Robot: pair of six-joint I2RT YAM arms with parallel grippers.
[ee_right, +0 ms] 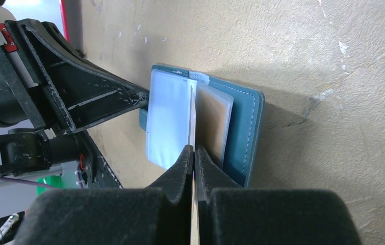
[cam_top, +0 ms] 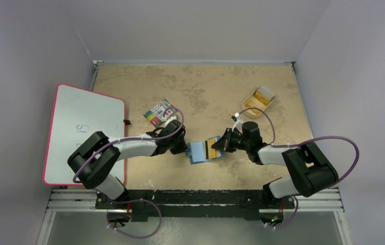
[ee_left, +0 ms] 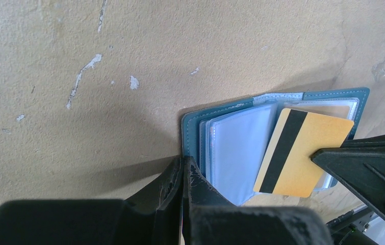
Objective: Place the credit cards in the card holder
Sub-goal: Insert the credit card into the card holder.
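The teal card holder (cam_top: pixel 198 152) lies open on the table, its clear light-blue pockets (ee_left: pixel 236 148) facing up. My right gripper (ee_right: pixel 194 149) is shut on an orange-yellow credit card (ee_left: pixel 307 148) with a black stripe, holding it tilted over the holder's right half (ee_right: pixel 241 127). In its own wrist view the card shows edge-on between the fingers. My left gripper (ee_left: pixel 185 162) is shut, its tips resting at the holder's left edge. In the top view the left gripper (cam_top: pixel 186 148) and the right gripper (cam_top: pixel 220 145) face each other across the holder. More cards (cam_top: pixel 262 95) lie in the tan tray.
The shallow tan tray (cam_top: pixel 252 113) sits at the back right. A flat pack with multicoloured stripes (cam_top: pixel 158 112) lies behind my left arm. A white board with a red rim (cam_top: pixel 83 132) overhangs the table's left edge.
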